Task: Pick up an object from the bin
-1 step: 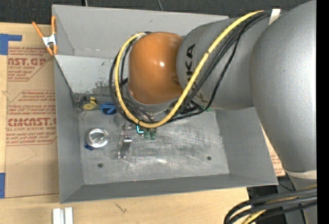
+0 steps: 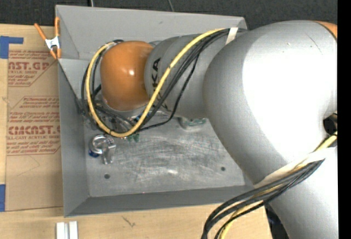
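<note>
Closest to the lens, the arm's broad grey link covers the right half of the bin and is cut off by the picture's edge. Beyond it the orange cover on the wrist, looped by yellow and black cables, hides most of what hangs beneath. The tool shows as a dark tangle under that cover, at the bin's left side; whether it is wide or narrow I cannot tell. On the bin's floor just below it in the view lies a small shiny metal piece with a blue spot, its shape hard to make out. A pale thing peeps out from under the arm.
</note>
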`<state>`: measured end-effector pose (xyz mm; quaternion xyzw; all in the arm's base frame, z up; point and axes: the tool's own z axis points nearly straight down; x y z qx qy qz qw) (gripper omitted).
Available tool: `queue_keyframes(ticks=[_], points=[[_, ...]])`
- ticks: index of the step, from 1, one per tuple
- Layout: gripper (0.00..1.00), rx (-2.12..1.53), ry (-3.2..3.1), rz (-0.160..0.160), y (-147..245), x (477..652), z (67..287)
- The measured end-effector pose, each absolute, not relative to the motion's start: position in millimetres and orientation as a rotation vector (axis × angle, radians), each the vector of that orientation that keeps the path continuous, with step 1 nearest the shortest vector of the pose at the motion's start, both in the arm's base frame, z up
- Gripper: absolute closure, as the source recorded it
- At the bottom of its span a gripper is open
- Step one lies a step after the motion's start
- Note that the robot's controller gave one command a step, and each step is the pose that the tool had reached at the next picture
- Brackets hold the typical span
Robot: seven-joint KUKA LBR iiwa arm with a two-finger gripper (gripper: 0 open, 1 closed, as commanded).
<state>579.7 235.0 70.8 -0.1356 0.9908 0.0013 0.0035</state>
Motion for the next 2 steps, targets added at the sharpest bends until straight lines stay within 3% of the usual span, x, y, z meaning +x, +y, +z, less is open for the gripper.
queue_keyframes(ticks=[1,2], points=[[1.00,-0.422,3.101,0.009,235.6,581.1,73.8],[1.00,-0.562,3.078,0.002,221.8,589.7,307.7]])
